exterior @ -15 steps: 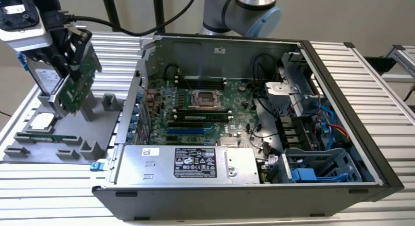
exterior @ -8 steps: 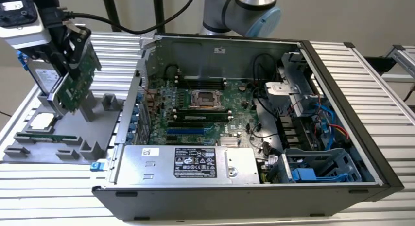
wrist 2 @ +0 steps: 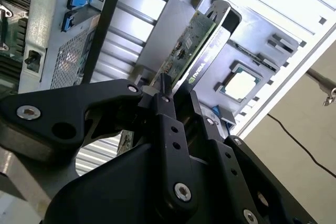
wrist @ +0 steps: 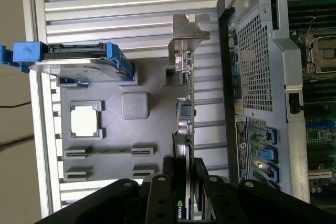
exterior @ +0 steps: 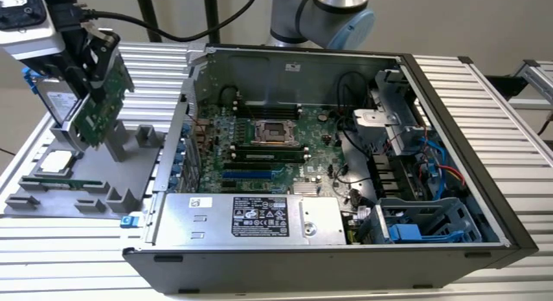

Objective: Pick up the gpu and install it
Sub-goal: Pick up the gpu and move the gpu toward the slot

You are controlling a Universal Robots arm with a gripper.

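- gpu (exterior: 103,107), a green card, hangs tilted over the grey tray (exterior: 95,184), clamped between the black fingers of the gripper (exterior: 97,58).
- Its lower end hangs clear above the tray's upright posts.
- In the second wrist view, the gripper (wrist 2: 178,92) is clenched on the card, with a finger (wrist 2: 167,124) pressed to each face of the gpu (wrist 2: 191,45).
- In the first wrist view, the gpu (wrist: 185,119) shows edge-on above the tray (wrist: 142,129). Its silver bracket (wrist: 190,30) is at the end far from the gripper (wrist: 181,179).
- A hard drive with blue rails (exterior: 54,97) stands upright in the tray, just beside the gpu on the side away from the computer case (exterior: 302,268). It also shows in the first wrist view (wrist: 73,61).
- A square processor chip (exterior: 54,162) lies flat in one tray pocket, apart from the card, and is seen in both wrist views (wrist: 85,120) (wrist 2: 240,84).
- A narrow RAM stick (exterior: 52,182) lies in the tray near the chip.
- The case lies open just beside the tray, on the exterior view's right, with its motherboard (exterior: 285,152) and power supply (exterior: 250,217) exposed.
- Tray and case both rest on a ribbed aluminium table (exterior: 69,249).
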